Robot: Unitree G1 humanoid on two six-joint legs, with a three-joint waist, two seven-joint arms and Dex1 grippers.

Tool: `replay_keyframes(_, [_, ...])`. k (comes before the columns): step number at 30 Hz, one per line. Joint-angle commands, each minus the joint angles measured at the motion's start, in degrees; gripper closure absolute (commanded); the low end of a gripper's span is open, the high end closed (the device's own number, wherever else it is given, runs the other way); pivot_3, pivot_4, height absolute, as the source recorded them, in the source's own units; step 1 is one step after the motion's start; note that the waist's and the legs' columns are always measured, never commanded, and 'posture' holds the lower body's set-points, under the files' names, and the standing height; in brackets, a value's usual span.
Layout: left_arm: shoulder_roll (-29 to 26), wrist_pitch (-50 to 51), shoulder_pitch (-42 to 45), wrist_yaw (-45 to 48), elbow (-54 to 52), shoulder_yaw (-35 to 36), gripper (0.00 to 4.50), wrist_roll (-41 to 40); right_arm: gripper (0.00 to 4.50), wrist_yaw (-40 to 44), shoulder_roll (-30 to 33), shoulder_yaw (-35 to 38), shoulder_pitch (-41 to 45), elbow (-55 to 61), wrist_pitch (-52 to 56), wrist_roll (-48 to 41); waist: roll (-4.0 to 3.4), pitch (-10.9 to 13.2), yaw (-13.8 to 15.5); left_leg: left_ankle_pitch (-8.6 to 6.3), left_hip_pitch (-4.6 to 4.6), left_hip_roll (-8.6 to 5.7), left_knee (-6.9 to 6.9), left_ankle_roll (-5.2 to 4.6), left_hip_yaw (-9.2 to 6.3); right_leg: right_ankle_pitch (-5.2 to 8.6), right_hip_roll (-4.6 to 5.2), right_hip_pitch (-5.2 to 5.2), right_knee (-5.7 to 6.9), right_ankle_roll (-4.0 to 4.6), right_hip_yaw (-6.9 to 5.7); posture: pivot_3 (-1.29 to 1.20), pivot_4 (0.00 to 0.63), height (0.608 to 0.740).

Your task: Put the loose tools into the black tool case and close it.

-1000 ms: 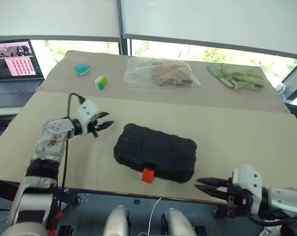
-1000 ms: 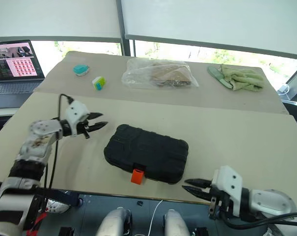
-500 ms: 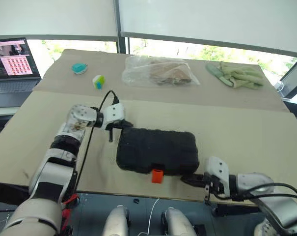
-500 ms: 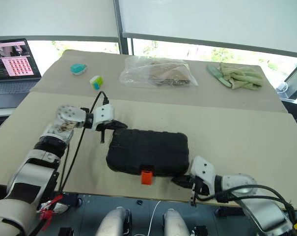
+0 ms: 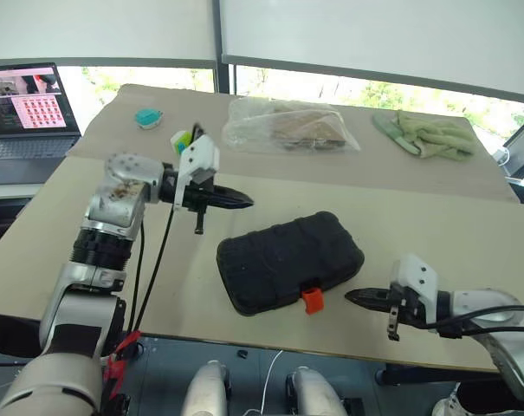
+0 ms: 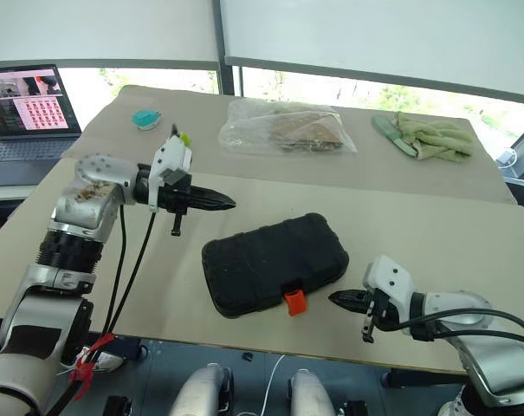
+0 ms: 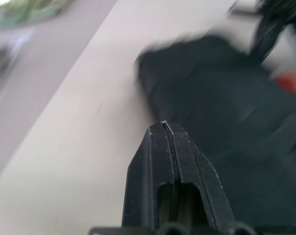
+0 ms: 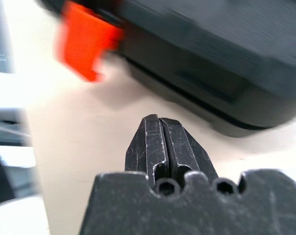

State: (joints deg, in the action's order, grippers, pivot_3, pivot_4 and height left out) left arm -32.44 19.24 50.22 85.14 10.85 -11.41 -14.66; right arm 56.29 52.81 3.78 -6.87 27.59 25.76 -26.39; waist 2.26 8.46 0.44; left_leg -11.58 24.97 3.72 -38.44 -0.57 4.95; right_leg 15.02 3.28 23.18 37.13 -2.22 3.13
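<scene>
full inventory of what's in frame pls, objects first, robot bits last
black tool case: 1, black with an orange latch, lid shut, lying askew on the near part of the table
clear plastic bag: 1, transparent with brownish contents, far middle of the table
green cloth: 1, pale green, crumpled, far right
teal gadget: 1, teal, far left
green-white gadget: 1, green and white, partly behind the left wrist
laptop: 1, dark, screen lit, off the table's far left
left gripper: 1, black fingers, shut, empty, raised above the table left of the case
right gripper: 1, black fingers, shut, empty, pointing at the case's latch side from the right
</scene>
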Motion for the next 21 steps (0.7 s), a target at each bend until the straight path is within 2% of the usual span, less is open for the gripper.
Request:
replay_keyframes(1, [1.06,-5.44,-4.30,0.06,-2.13,-7.15,4.49,4.87,4.50,0.20,0.26,-0.31,0.33,4.06,2.36,-1.65,-0.11,-0.04,-0.29,0.00,-0.09,0.00,0.02,0.00,0.01,0.00,-0.02,-0.03,0.02,0.01,0.04,0.00,0.150,0.740])
replay_keyframes(6, [3.69,-17.04,-4.81,-2.57,4.69,-13.55,4.49,12.58,4.50,-1.95,-1.16,-5.37,2.27,6.71,5.19,0.30,-0.03,-0.01,-0.19,0.05,-0.14,0.05,-0.03,0.06,-0.06,-0.04,-0.12,-0.05,0.06,0.13,0.06,0.00,0.150,0.740])
replay_keyframes(10, [4.95,-22.56,-4.62,-2.69,8.97,-15.13,4.49,14.52,4.50,-5.03,-3.84,-9.84,4.86,6.99,7.69,2.08,-0.05,-0.05,0.16,0.04,-0.16,0.02,-0.10,0.05,-0.04,-0.04,-0.09,-0.11,0.05,0.10,0.10,0.00,0.150,0.740])
replay_keyframes(15, [5.65,-23.38,-4.26,-2.37,10.34,-14.94,4.49,13.79,4.50,-9.23,-7.10,-13.75,7.19,5.68,9.13,5.58,-0.06,-0.07,0.24,0.04,-0.15,0.03,-0.16,0.05,-0.04,-0.05,-0.09,-0.12,0.05,0.09,0.09,0.00,0.150,0.740])
replay_keyframes(21, [6.37,-23.34,-3.78,-2.47,10.81,-14.72,4.49,13.59,4.50,-13.15,-10.80,-15.21,8.77,3.01,6.52,9.75,-0.07,-0.09,0.22,0.04,-0.15,0.03,-0.22,0.05,-0.03,-0.06,-0.09,-0.13,0.06,0.08,0.09,0.00,0.150,0.740])
